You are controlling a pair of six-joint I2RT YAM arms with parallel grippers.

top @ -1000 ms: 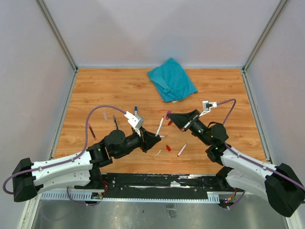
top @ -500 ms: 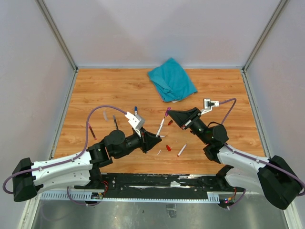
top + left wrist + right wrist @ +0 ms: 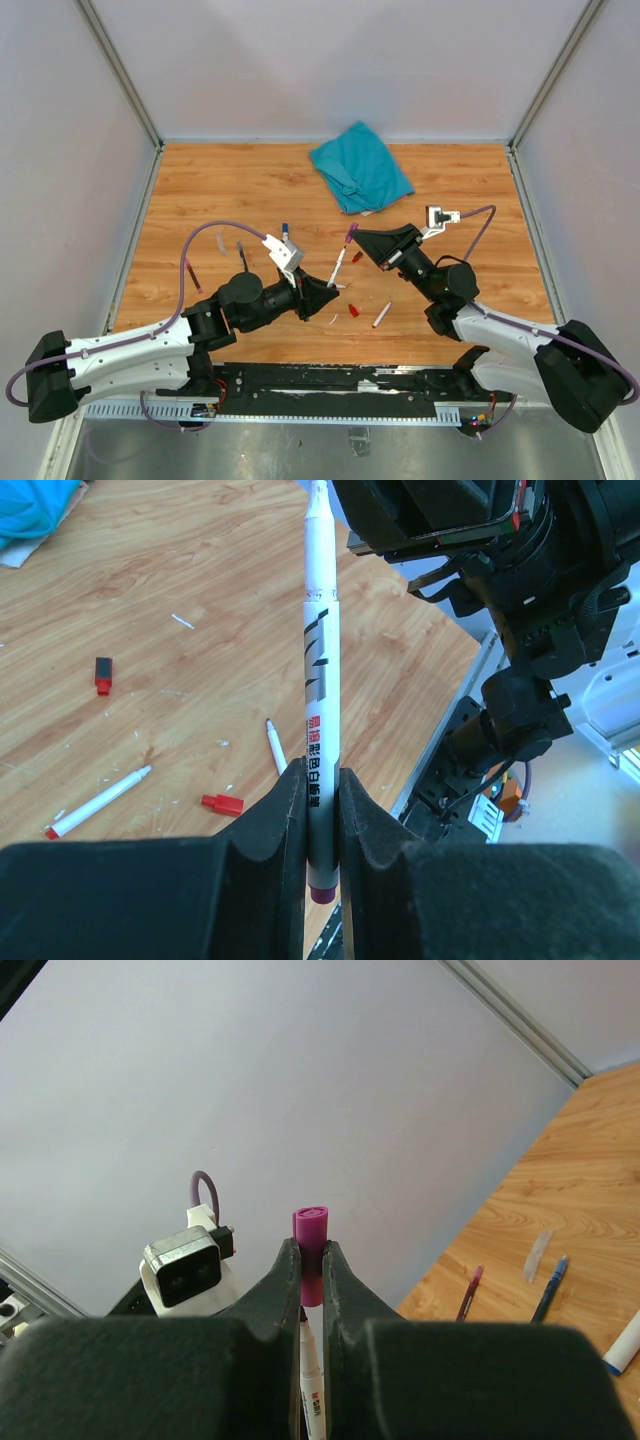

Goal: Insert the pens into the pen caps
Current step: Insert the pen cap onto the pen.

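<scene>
My left gripper (image 3: pixel 322 289) is shut on a white-barrelled pen (image 3: pixel 336 266), which points up and to the right. In the left wrist view the pen (image 3: pixel 320 670) stands between the pads, with my gripper (image 3: pixel 321 800) closed near its purple rear end. My right gripper (image 3: pixel 360 242) is shut on a purple pen cap (image 3: pixel 351 235). In the right wrist view the cap (image 3: pixel 310 1226) sticks out above my gripper (image 3: pixel 311 1265). The pen (image 3: pixel 311 1400) comes up from below, and its tip meets the cap's lower opening.
A red cap (image 3: pixel 353 311), a red-tipped pen (image 3: pixel 382 314) and another red cap (image 3: pixel 357 257) lie on the wooden table (image 3: pixel 200 190) between the arms. A blue pen (image 3: pixel 284 230), a dark pen (image 3: pixel 241 252) and a red pen (image 3: pixel 190 272) lie at the left. A teal cloth (image 3: pixel 360 165) lies at the back.
My right gripper has shifted slightly up and left, bringing the purple cap onto the pen's tip. My left arm has held still.
</scene>
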